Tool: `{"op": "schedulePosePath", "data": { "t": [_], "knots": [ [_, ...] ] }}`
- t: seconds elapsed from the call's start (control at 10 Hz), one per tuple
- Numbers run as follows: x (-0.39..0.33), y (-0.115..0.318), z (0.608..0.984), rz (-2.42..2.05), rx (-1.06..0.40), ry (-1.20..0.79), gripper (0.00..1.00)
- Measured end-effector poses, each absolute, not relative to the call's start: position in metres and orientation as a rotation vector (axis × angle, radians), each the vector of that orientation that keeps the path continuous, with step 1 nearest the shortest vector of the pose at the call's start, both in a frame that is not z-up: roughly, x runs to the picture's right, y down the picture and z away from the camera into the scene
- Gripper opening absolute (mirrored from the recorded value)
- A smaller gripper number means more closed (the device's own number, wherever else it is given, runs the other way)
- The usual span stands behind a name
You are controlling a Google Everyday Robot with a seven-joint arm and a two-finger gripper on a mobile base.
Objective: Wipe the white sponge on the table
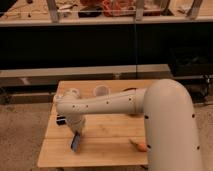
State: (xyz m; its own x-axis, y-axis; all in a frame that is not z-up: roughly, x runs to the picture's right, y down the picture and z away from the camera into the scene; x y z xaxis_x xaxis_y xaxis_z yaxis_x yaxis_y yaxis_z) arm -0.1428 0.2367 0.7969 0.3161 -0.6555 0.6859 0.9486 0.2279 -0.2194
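Tan plank table (107,145): gripper (78,136) at lower left, fingers clamped on white sponge (75,144), sponge touching tabletop.

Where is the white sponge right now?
In the camera view, the white sponge is near the front left of the table, right under the gripper, which points down at it; the black bar lies just behind it to the left.
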Motion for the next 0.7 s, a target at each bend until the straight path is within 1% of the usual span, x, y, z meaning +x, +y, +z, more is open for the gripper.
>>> {"op": "schedulePosePath", "data": {
  "t": [0.2,0.5,0.7],
  "knots": [
    [-0.125,0.227,0.804,-1.110,-0.685,-0.519,0.00],
    [-0.077,0.223,0.811,-1.017,-0.705,-0.507,0.00],
    [-0.062,0.231,0.801,-0.995,-0.706,-0.488,0.00]
  ]
}}
